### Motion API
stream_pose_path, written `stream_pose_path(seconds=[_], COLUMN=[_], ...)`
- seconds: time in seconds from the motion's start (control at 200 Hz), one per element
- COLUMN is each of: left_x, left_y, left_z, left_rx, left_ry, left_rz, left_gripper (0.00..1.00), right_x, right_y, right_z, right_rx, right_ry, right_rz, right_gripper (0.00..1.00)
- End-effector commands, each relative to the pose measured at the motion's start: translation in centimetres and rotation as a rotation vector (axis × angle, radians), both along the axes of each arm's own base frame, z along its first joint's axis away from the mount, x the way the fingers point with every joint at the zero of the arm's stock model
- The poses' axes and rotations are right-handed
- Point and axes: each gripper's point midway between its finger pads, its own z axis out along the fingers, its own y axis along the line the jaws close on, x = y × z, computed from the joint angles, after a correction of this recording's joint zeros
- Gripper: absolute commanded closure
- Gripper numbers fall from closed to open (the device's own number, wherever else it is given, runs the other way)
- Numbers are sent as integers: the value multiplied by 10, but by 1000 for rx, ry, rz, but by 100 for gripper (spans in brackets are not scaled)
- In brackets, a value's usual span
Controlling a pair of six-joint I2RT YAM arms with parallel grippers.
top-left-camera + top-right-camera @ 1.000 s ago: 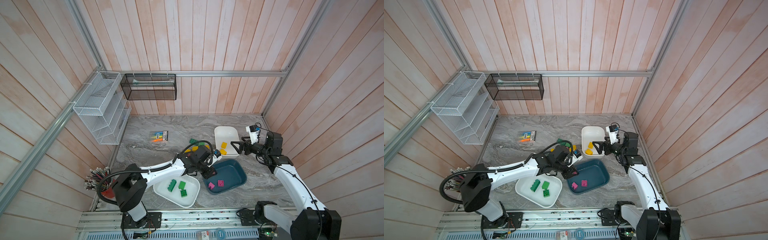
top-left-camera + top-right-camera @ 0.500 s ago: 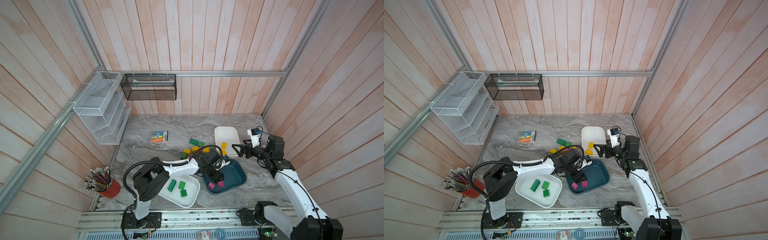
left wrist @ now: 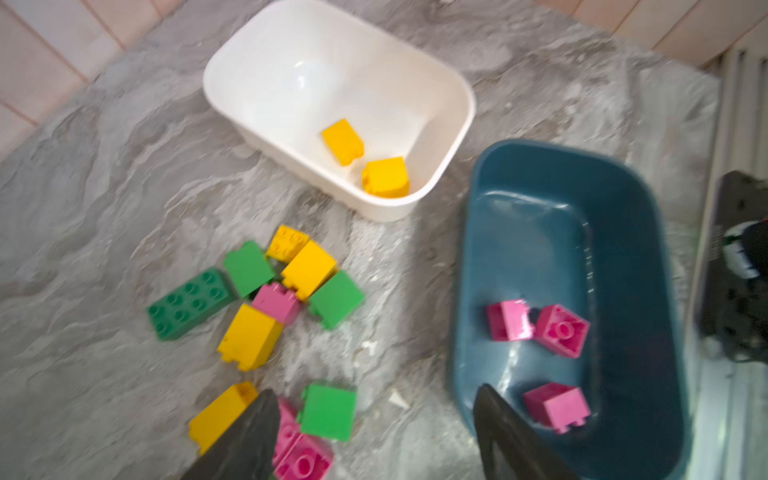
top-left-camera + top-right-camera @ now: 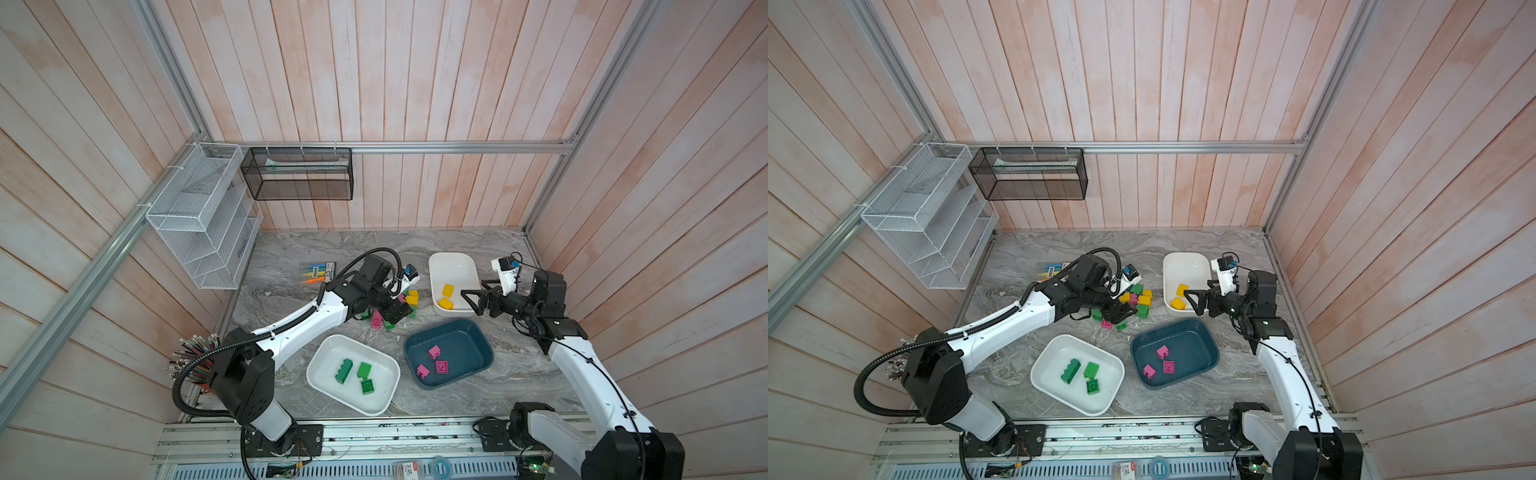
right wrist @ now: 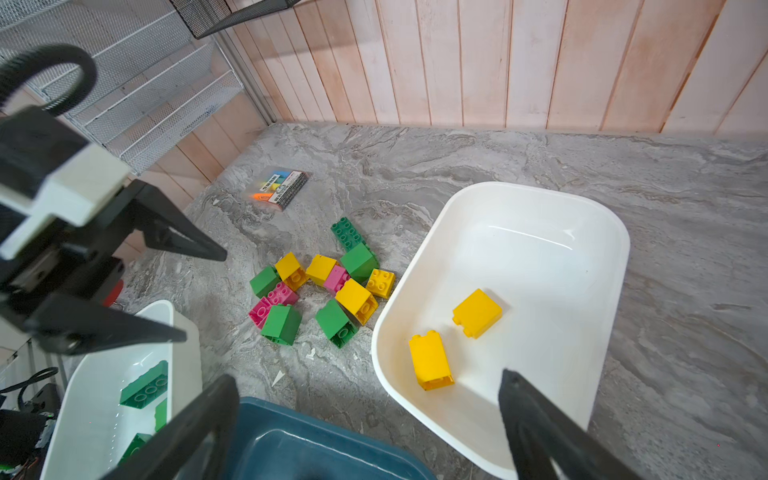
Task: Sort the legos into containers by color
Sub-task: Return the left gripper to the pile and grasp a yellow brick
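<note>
Jaws apart and empty, the left gripper hangs over the near side of the pile of loose bricks, which lies on the table between the three tubs. The bricks sit touching, so closing here may well pinch two colours at once or shove neighbours aside, and a pink brick wedged between yellow and green looks hard to take cleanly. The right gripper, also wide open and empty, hovers by the right edge of the far tub, well clear of the left arm. The count: near tub, three green; teal tub, three pink; pile, five green, four yellow and three pink, as far as shows; far tub, two yellow; beyond, one pack of highlighters.
</note>
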Motion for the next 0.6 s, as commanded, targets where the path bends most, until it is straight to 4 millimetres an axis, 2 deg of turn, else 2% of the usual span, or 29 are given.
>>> stream_pose_path(seconds=[0.0,0.085,0.235,0.495,0.595], left_x=[21,42,66,80,78], left_y=[21,32,44,70,71], left_z=[-19,-32,-50,-85,-94], left_rx=[112,182,251,363,368], left_ry=[-24,-29,-53,-18,-8], left_rz=[-43,-32,-50,-48,-65], left_gripper=[25,26,26,28,29], right_x=[0,1,1,4,6], right_y=[4,4,3,2,2], right_z=[0,1,-1,-6,-9], right_rx=[12,4,-4,-15,-11], right_ry=[-2,-4,-2,8,20], right_rz=[21,22,19,12,16], right_gripper=[2,2,2,2,2])
